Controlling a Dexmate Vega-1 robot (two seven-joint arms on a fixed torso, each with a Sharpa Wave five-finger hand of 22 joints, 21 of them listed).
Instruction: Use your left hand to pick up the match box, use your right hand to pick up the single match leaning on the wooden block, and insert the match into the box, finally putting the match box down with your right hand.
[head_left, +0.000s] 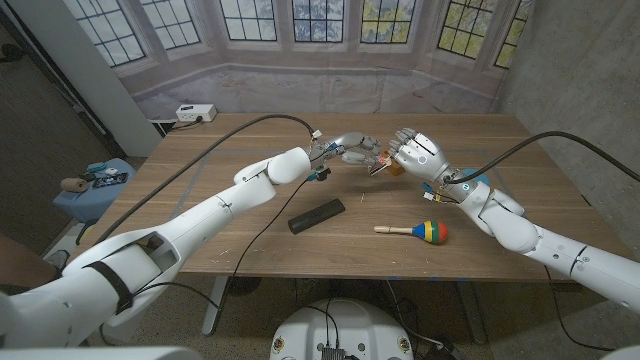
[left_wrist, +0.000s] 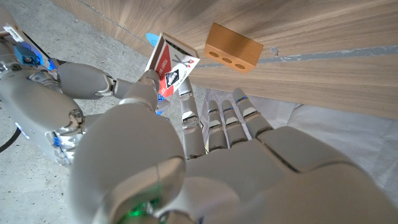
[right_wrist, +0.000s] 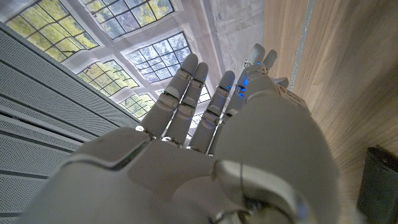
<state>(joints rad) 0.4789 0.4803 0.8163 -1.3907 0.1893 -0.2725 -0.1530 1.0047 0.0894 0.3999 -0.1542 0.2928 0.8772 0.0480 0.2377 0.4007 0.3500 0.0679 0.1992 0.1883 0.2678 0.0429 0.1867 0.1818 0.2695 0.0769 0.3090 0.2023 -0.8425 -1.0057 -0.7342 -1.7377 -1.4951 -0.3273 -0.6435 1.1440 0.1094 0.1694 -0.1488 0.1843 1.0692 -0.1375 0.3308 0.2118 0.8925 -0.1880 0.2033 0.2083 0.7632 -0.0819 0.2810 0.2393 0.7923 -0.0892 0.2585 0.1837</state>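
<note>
**Match box held aloft where the two hands meet**

Match box (left_wrist: 171, 70), white with a red and black label, sits pinched in the left hand (head_left: 345, 150) above the far middle of the table (head_left: 250, 245), tilted toward the other hand, probably so it is easy to reach. The right hand (head_left: 415, 152) is raised just beside it, fingertips close to the box. Whether this hand holds the match I cannot tell: a thin pale sliver shows between the hands in the head view, too small to read, and its wrist view shows mostly the thumb and fingers. The wooden block (left_wrist: 233, 47) lies on the table under the hands, with no match visibly leaning on it, so I judge insertion is underway or near. Nearer the robot lie a black bar (head_left: 316, 215) and a coloured maraca (head_left: 417, 231), well apart from the work.
</note>
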